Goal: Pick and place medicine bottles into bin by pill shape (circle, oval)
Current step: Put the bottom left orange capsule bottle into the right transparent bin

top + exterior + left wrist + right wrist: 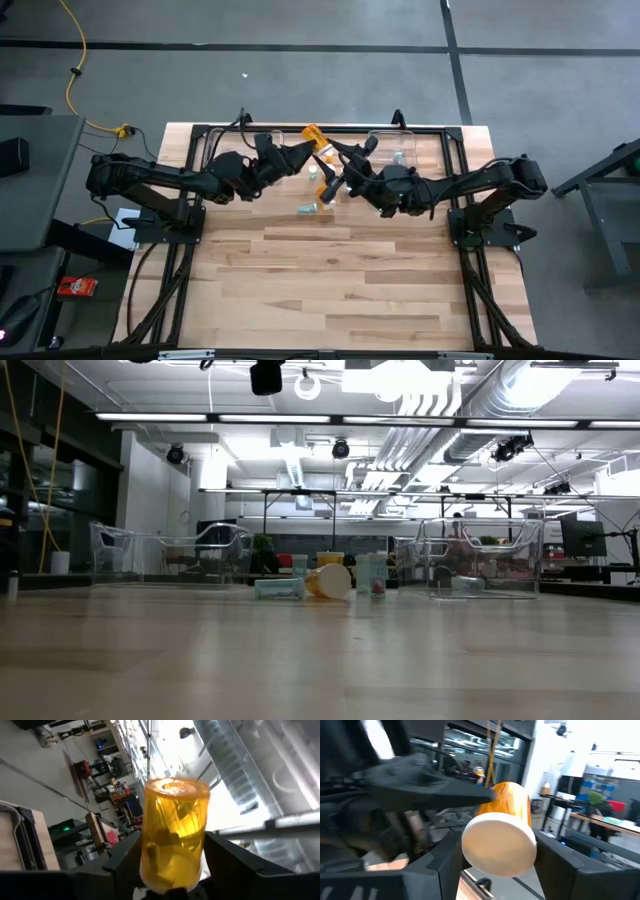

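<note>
- Both arms meet above the far middle of the tabletop (330, 270), at about twelve o'clock in the high view, and between them is one orange bottle (315, 137), lifted clear of the wood.
- The left hand (300, 152) is letting go of the orange bottle's lower end; its wrist view shows the amber body (174, 832) standing between the two dark fingers, with pills lying loose inside. The bottle looks raised so the right hand can take it over.
- The right hand (335, 160) reaches the same bottle from the three o'clock side. Its wrist view shows the white cap (499, 847) facing the camera, with the fingers on either side of it. They grip it. This reads as a handover.
- The remaining bottles (315, 200) are near the tabletop's centre, just toward six o'clock from the hands. In the low view a pale one (279, 589) and an orange one (330, 580) lie on their sides, while others stand upright beside them.
- Two clear bins wait at the far edge: the left bin (165, 555) at ten o'clock and the right bin (480, 557) at two o'clock. At least one small bottle appears to lie in the right bin.
- Most of the sorting is still left to do.
</note>
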You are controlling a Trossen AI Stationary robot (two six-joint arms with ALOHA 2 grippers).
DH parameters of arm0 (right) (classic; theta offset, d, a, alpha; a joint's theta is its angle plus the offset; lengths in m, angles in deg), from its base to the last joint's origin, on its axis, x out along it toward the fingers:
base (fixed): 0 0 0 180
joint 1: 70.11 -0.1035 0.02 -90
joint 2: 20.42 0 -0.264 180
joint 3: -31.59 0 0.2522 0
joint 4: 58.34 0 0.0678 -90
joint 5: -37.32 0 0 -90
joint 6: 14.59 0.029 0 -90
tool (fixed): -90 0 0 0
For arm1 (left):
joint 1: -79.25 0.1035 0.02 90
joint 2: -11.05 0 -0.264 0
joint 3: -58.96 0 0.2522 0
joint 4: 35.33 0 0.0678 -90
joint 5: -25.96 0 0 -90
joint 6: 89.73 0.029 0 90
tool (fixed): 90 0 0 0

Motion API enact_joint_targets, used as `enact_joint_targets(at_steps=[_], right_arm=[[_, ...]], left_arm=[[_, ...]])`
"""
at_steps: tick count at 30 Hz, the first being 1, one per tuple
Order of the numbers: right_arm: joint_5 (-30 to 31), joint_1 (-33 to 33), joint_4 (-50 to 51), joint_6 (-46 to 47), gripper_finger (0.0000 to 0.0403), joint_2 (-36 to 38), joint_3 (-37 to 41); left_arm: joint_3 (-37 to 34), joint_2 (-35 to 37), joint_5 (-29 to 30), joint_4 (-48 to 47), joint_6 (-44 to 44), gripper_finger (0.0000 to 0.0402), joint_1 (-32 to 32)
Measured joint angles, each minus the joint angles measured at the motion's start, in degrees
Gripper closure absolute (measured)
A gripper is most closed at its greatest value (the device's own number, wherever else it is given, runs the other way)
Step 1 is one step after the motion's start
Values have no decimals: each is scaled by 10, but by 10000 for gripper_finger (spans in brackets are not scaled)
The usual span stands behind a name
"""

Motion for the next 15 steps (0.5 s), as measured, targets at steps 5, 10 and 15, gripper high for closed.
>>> enact_joint_targets(at_steps=[5,10,15], right_arm=[[32,-2,2,-5,210,18,0],[51,-3,40,-43,211,55,0],[83,1,199,23,212,132,0]], left_arm=[[0,14,-39,0,38,145,21],[-1,38,-103,-5,113,114,47],[0,93,-241,-70,229,111,86]])
